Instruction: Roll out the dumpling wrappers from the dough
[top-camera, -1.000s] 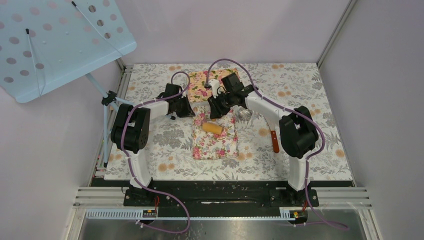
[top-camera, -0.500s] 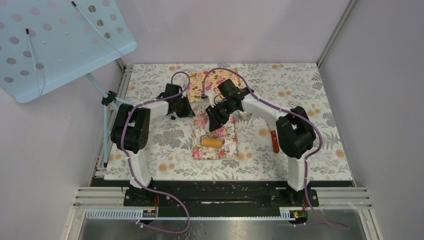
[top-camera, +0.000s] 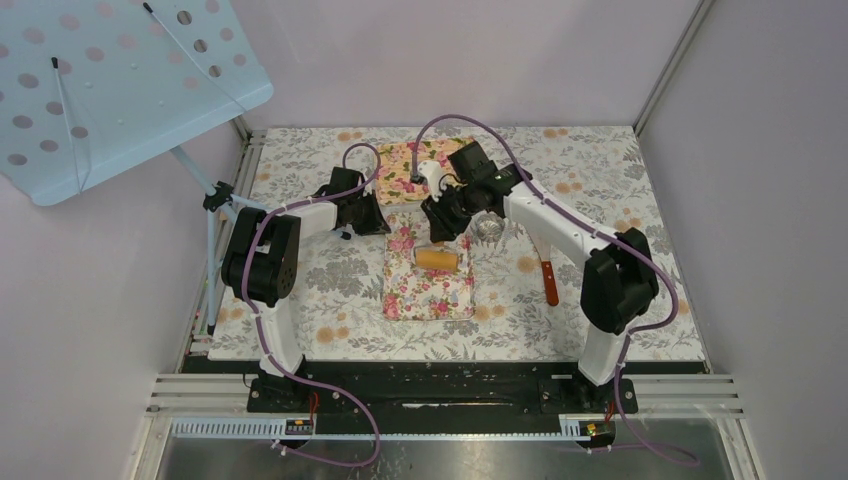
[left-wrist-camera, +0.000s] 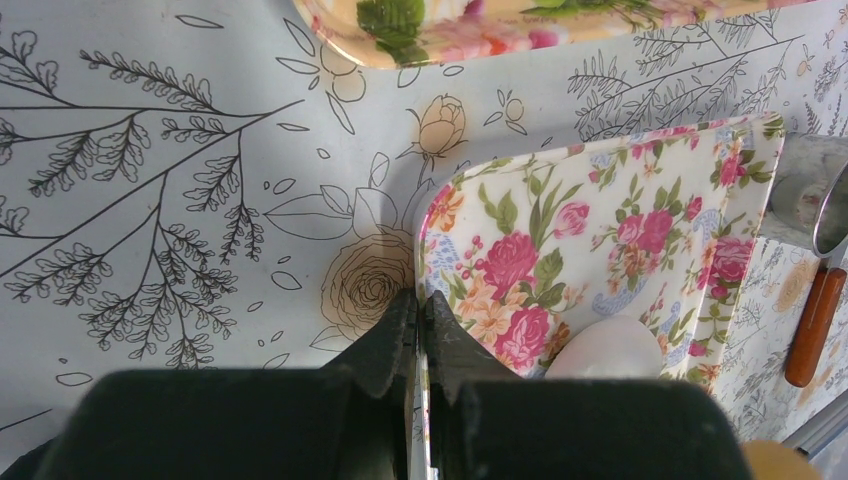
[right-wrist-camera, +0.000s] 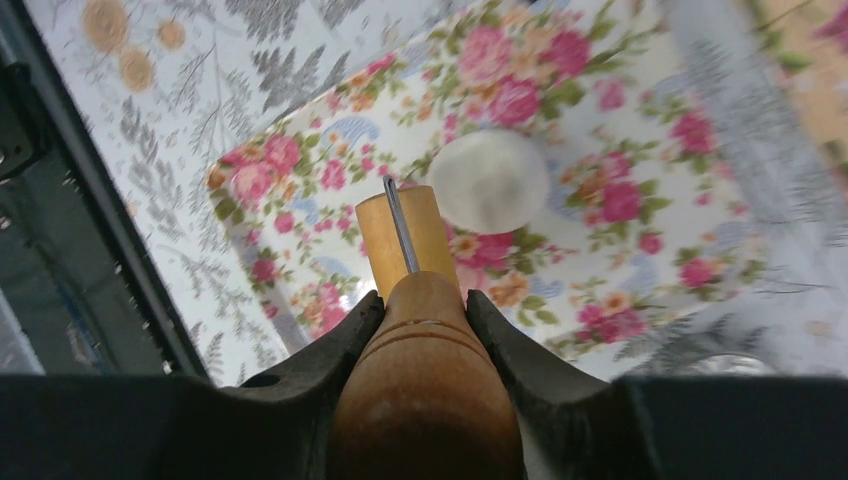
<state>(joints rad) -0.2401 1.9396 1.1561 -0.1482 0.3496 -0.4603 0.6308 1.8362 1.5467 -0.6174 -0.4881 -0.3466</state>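
Since half a second ago your roller (top-camera: 437, 259) has travelled back up the floral mat (top-camera: 430, 295), away from the arm bases. The right arm's elbow has swung out to the right, and the left arm has not shifted.

The dough (right-wrist-camera: 488, 180) is a pale, flattened round lump lying on the mat. From the right wrist you see it just past the far end of the roller's barrel, ahead of the right end effector (right-wrist-camera: 425, 300) and a little to the right in that view. The barrel is raised above the mat, not touching the dough. From above, the dough is hidden under the arm and roller. From the left wrist it sits ahead and to the right of the left end effector (left-wrist-camera: 420, 315), well inside the mat's edge and partly cut off by the wrist body.

Your right end effector is clamped on the roller's wooden handle, one finger on each side. Your left end effector is closed, pinching the mat's left edge close to its far corner.

On the counter (top-camera: 320, 290), a metal ring (top-camera: 489, 227) stands just right of the mat's far corner, near the right end effector. A knife (top-camera: 549, 283) with an orange handle lies farther right, apart from the mat. A second flowered mat (top-camera: 395, 170) lies beyond both end effectors.
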